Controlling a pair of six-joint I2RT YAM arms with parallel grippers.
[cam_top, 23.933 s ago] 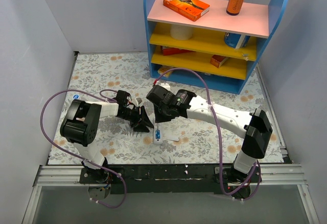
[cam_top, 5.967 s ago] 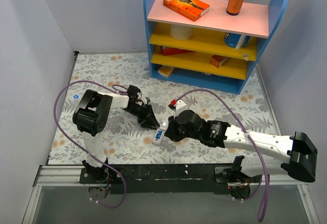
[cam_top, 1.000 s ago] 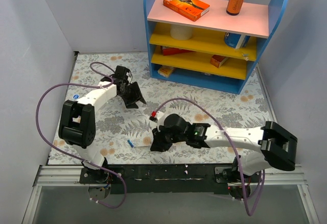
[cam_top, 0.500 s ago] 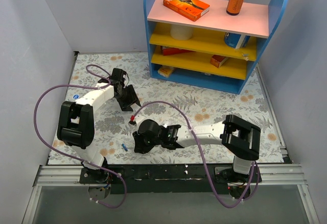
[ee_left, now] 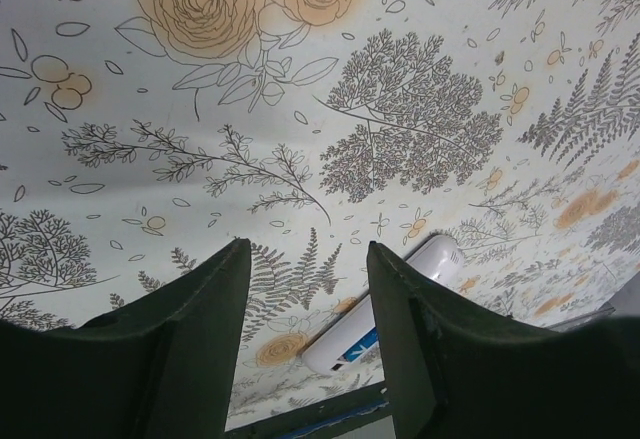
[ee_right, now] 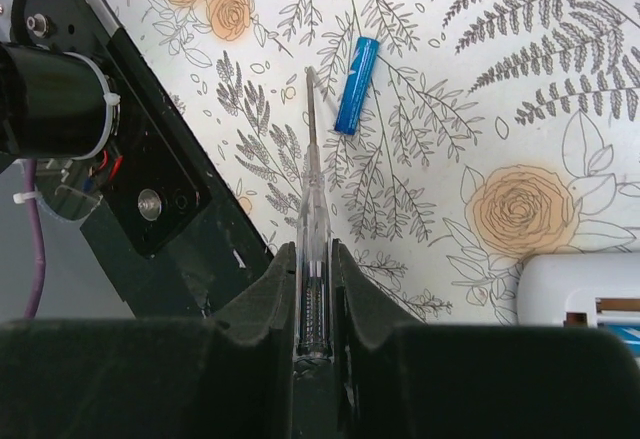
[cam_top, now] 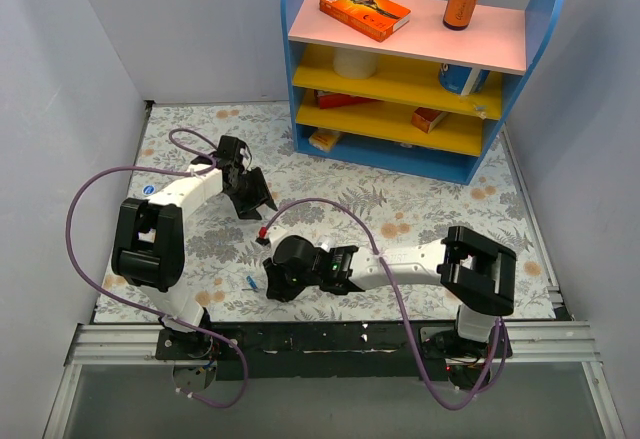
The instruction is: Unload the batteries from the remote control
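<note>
My right gripper (ee_right: 314, 259) is shut on a clear-handled tool (ee_right: 312, 219); its thin metal rod points at the mat just left of one loose blue battery (ee_right: 356, 71). In the top view that battery (cam_top: 248, 282) lies just left of the right gripper (cam_top: 272, 284). A corner of the white remote control (ee_right: 585, 289) shows at the lower right of the right wrist view. My left gripper (ee_left: 307, 259) is open and empty above the mat. Beyond it lies the remote (ee_left: 390, 299) with a blue battery (ee_left: 362, 342) in its slot. In the top view my left gripper (cam_top: 253, 194) is farther back, and the remote is hidden under my right arm.
A blue shelf unit (cam_top: 420, 69) with boxes and a bottle stands at the back right. The black base rail (cam_top: 300, 339) runs along the near edge, close to the tool tip in the right wrist view (ee_right: 150, 199). Grey walls close the left and right sides.
Over the last second my right gripper with the tool swung left along the near edge, to beside the loose battery. My left gripper shifted slightly.
</note>
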